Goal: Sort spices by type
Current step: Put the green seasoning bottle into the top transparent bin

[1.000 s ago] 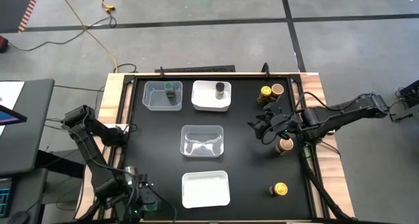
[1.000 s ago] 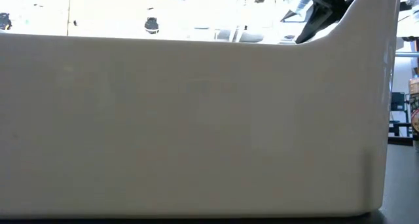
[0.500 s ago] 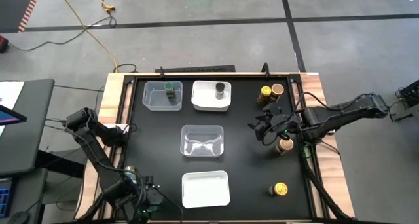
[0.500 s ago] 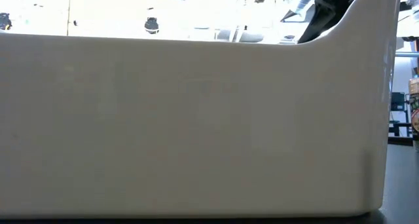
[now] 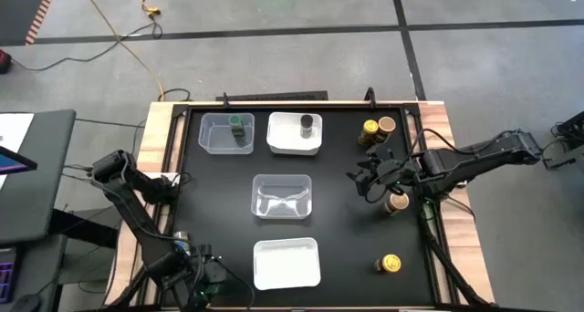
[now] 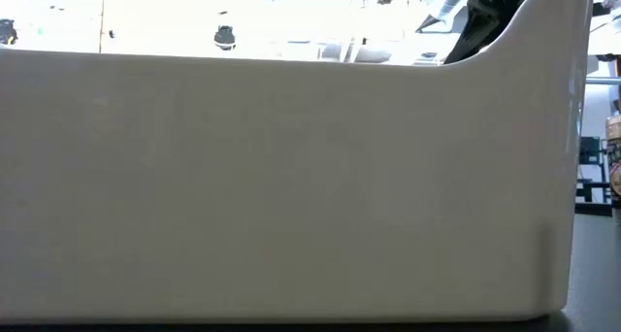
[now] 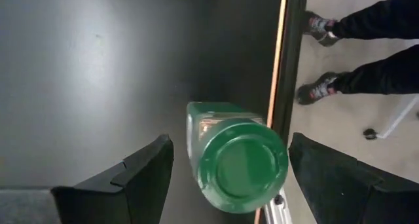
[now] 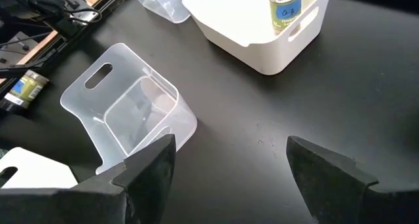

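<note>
Counter: black mat on a wood-edged counter, four trays.
Sorted: one green-lidded jar in the far clear tray; one dark-lidded jar in the far white tray.
Left hand: near corner, fingers parted either side of a green-lidded spice jar — contact unclear.
Right hand: parted, empty, beside a tan-lidded jar.
Left: yellow jar, two tan jars, second yellow jar — most unsorted; others not seen.
</note>
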`<action>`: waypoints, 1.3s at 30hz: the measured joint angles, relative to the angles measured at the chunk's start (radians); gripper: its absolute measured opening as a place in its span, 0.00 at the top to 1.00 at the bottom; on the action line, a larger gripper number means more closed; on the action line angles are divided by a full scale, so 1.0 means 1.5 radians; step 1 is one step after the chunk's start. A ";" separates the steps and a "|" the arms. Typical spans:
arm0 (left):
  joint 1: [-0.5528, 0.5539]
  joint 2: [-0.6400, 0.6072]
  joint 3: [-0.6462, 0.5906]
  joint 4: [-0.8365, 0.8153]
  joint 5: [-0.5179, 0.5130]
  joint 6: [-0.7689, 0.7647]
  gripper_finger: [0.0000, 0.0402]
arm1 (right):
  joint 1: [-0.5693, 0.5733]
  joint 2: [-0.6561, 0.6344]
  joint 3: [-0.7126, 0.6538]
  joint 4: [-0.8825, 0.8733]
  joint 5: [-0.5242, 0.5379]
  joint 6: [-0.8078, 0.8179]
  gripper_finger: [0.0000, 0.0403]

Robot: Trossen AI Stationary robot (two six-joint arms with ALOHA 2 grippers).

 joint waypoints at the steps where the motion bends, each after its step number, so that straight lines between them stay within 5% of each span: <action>1: 0.000 0.000 -0.007 0.004 0.001 -0.001 0.28 | 0.000 0.000 0.000 0.000 0.000 0.000 0.21; 20: 0.011 0.000 -0.069 0.025 0.018 0.008 0.28 | 0.000 0.000 0.000 0.000 0.000 -0.002 0.21; 30: 0.032 0.000 -0.068 0.026 0.015 0.067 0.52 | -0.001 0.000 0.000 0.000 0.000 -0.017 0.21; 39: 0.094 -0.004 -0.068 0.021 0.016 0.078 0.52 | 0.000 0.000 0.000 0.001 0.000 -0.018 0.21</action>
